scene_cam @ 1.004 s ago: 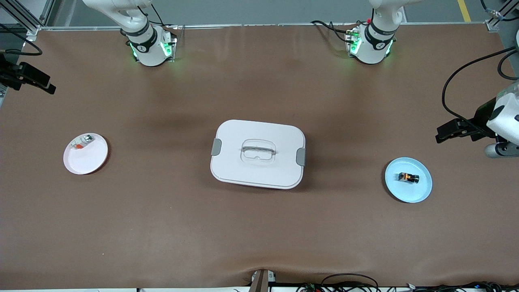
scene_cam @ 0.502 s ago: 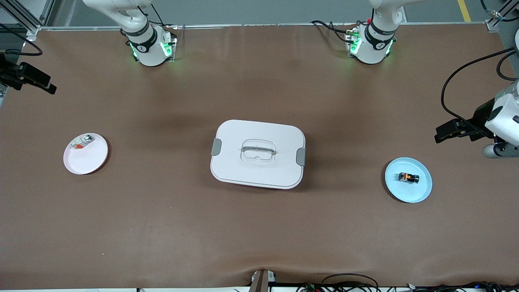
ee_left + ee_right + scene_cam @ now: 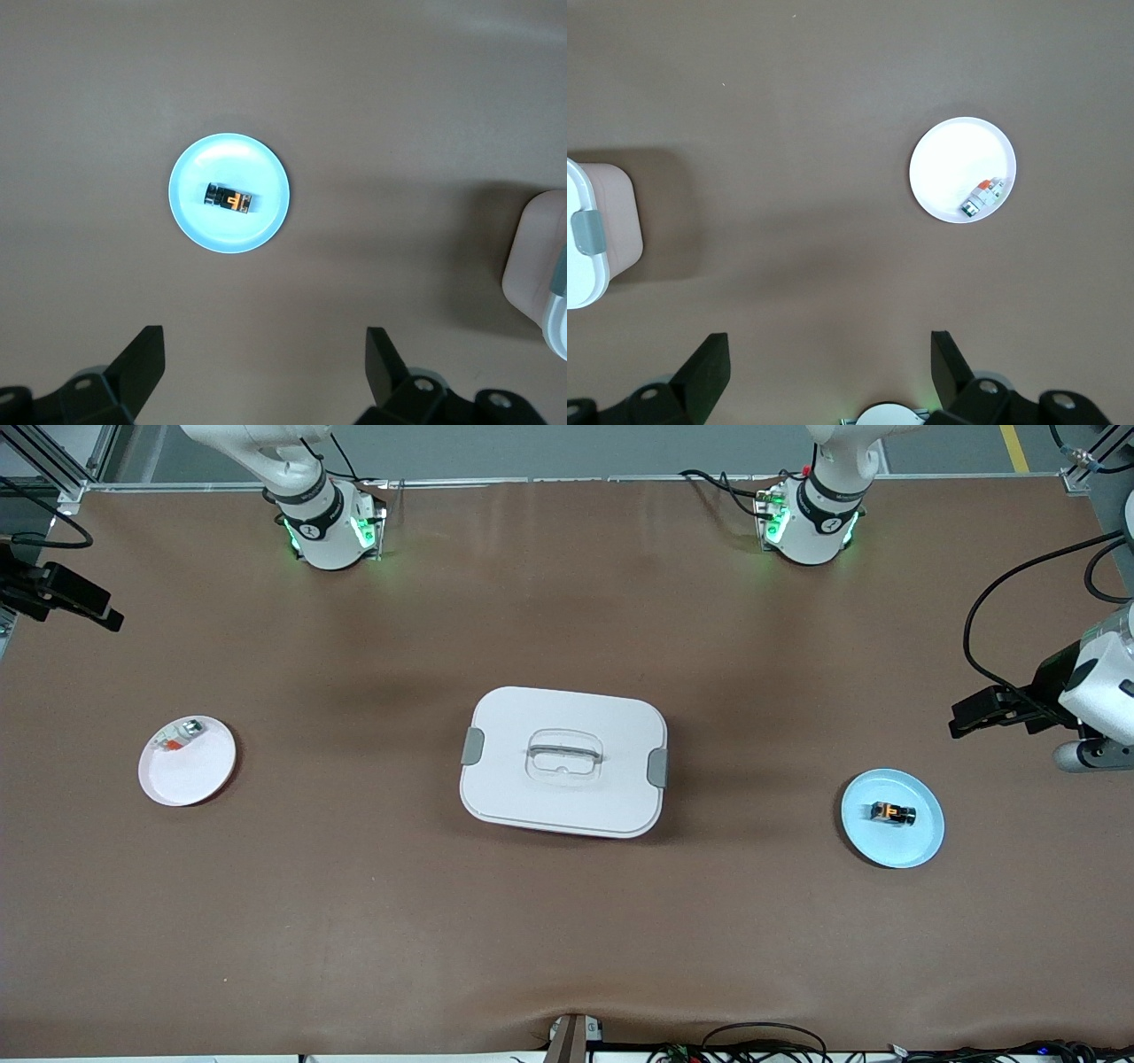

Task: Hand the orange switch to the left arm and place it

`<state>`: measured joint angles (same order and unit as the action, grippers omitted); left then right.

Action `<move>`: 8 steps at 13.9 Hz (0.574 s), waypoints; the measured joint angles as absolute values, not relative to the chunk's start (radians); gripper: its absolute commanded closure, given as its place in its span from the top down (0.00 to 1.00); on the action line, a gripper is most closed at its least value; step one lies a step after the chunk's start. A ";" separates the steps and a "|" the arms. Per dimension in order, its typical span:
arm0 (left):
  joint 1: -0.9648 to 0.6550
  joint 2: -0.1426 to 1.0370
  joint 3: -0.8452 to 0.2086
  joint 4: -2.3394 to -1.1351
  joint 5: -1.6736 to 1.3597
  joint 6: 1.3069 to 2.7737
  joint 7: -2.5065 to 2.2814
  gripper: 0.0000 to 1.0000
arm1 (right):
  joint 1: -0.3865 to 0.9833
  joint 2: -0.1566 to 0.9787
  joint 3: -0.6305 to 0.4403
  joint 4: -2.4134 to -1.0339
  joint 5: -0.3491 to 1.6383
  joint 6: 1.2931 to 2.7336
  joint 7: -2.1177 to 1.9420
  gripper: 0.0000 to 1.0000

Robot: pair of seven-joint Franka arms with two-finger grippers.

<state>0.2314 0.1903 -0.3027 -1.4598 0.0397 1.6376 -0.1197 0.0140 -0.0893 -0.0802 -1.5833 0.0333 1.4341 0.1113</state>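
The left gripper is drifting slightly inward from the counter edge at the left arm's end, high over the bare counter beside the blue plate. The right gripper is holding still near the counter edge at the right arm's end, its black body not moving.

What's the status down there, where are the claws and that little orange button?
Both claws open, empty: left claw high above blue plate, right claw waiting at its end. Orange switch lying on blue plate. Box mid-table, between the plates.
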 measured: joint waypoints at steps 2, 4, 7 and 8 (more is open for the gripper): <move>0.219 0.190 -0.302 -1.459 0.040 1.638 -0.120 1.00 | 0.012 -0.089 -0.080 -1.583 0.033 1.434 0.112 1.00; 0.191 0.188 -0.293 -1.457 0.040 1.638 -0.122 1.00 | 0.011 -0.089 -0.081 -1.583 0.033 1.434 0.112 1.00; 0.131 0.186 -0.233 -1.456 0.040 1.638 -0.122 1.00 | 0.010 -0.089 -0.079 -1.583 0.033 1.434 0.112 1.00; 0.101 0.186 -0.199 -1.456 0.040 1.637 -0.121 1.00 | 0.009 -0.089 -0.078 -1.583 0.033 1.434 0.112 1.00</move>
